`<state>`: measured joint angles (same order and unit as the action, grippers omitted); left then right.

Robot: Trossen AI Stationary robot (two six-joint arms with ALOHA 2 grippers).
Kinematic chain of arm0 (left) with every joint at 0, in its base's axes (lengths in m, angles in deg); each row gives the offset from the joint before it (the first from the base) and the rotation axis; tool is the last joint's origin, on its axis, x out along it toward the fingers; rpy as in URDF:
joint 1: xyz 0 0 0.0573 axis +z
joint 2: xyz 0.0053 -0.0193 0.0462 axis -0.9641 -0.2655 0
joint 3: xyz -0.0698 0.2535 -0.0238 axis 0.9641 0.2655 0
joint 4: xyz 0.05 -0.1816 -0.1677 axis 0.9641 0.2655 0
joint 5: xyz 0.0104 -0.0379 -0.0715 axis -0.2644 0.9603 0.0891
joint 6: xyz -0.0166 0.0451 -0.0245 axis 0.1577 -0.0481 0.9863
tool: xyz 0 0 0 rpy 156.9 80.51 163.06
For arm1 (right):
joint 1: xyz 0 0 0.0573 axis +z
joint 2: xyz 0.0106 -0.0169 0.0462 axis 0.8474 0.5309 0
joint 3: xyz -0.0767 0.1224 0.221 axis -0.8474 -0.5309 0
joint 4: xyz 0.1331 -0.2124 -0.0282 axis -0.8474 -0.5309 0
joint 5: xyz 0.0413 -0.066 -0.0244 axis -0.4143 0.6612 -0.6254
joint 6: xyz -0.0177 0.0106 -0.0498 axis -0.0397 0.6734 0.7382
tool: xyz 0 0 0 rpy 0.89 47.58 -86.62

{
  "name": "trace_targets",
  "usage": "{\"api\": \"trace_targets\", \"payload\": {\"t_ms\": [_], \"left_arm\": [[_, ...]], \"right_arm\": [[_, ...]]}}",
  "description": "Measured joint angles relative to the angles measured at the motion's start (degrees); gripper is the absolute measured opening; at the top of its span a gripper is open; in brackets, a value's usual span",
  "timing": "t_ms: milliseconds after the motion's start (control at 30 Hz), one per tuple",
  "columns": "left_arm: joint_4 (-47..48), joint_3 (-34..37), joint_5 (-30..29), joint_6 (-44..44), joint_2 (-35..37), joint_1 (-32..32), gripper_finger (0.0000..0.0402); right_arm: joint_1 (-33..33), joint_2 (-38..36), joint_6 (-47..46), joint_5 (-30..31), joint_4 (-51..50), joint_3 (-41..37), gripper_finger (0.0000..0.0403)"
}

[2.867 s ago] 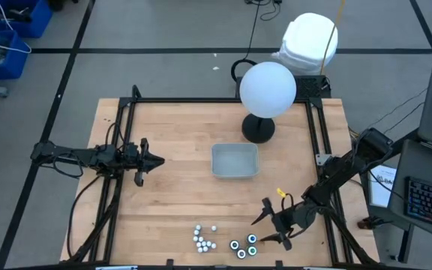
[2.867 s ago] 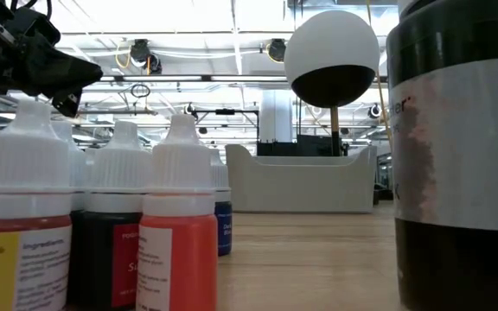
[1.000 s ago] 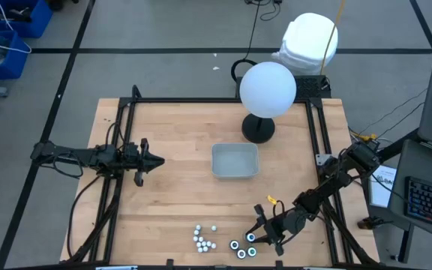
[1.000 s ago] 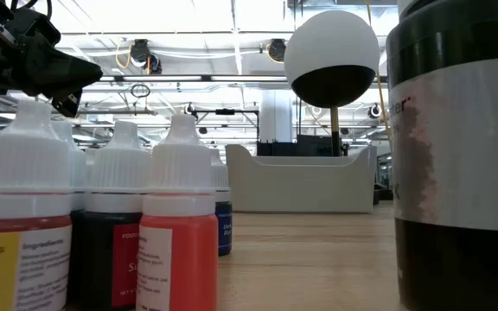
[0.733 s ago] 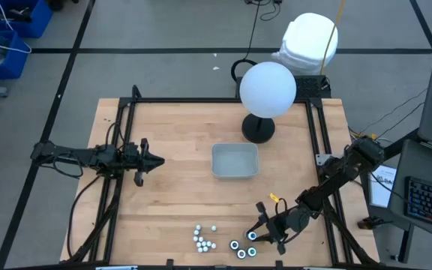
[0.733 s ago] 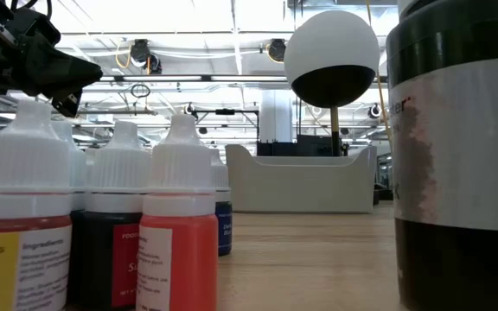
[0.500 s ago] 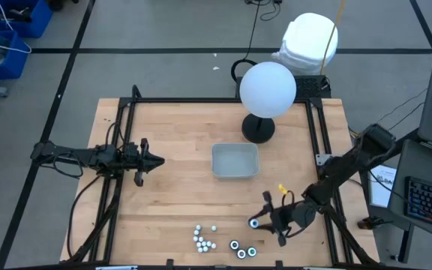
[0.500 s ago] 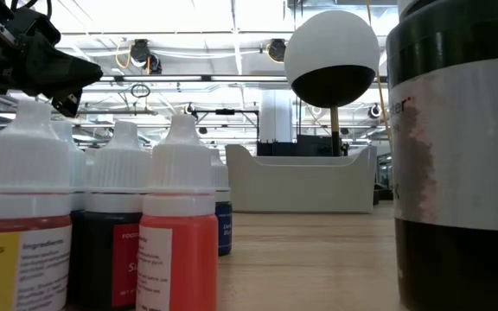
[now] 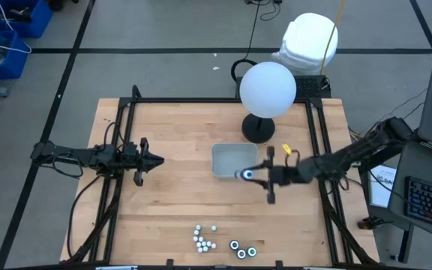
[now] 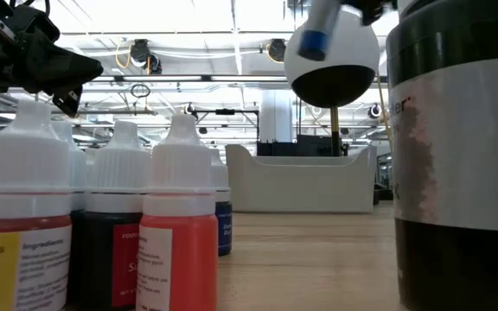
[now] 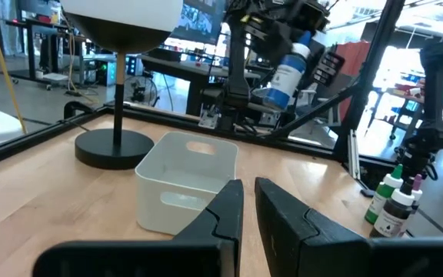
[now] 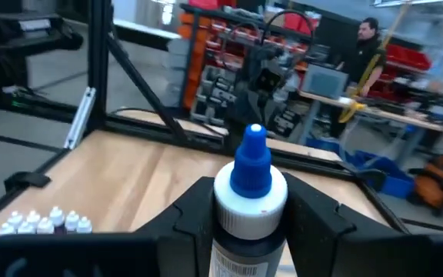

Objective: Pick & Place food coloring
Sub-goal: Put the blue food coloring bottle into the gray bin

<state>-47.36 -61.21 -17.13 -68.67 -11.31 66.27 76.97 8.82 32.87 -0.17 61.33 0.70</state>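
While right wrist shows blue-capped bottle (image 12: pixel 250 201) gripped, overhead shows it at tray (image 9: pixel 225 170)

Food coloring. One blue-capped bottle (image 9: pixel 244 175) is hanging tilted in the air, just over the near right rim of the tray, its white collar and dark labelled body showing in the right wrist view (image 12: pixel 250 196). The white-capped bottles (image 9: pixel 203 238) are standing upright in a tight cluster near the table's front edge; the dark round bottles (image 9: pixel 242 247) are standing just beside them, apart from the raised one.
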Motion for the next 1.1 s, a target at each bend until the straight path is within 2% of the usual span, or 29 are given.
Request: {"api": "trace_targets", "payload": {"t_ms": [67, 133, 367, 500, 700, 1100], "left_arm": [[0.0, 0.0, 0.0, 0.0, 0.0, 0.0, 0.0040], [0.0, 0.0, 0.0, 0.0, 0.0, 0.0, 0.0040], [-0.3, 0.0, 0.0, 0.0, 0.0, 0.0, 0.0040], [-0.3, 0.0, 0.0, 0.0, 0.0, 0.0, 0.0040], [-0.3, 0.0, 0.0, 0.0, 0.0, 0.0, 0.0040], [-0.3, 0.0, 0.0, 0.0, 0.0, 0.0, 0.0040]], "right_arm": [[-4.2, 2.3, -0.8, -4.6, 1.2, 1.5, 0.0115], [-7.5, 5.5, -1.2, -6.8, 1.9, 3.4, 0.0115], [-14.4, 18.0, -1.6, -7.0, 2.5, 10.3, 0.0115], [-17.6, 23.3, -3.9, -8.0, 6.7, 11.6, 0.0115], [-21.1, 27.1, -7.3, -9.8, 7.0, 11.6, 0.0115], [-21.8, 30.6, -8.6, -9.4, 6.4, 11.6, 0.0115]]}}
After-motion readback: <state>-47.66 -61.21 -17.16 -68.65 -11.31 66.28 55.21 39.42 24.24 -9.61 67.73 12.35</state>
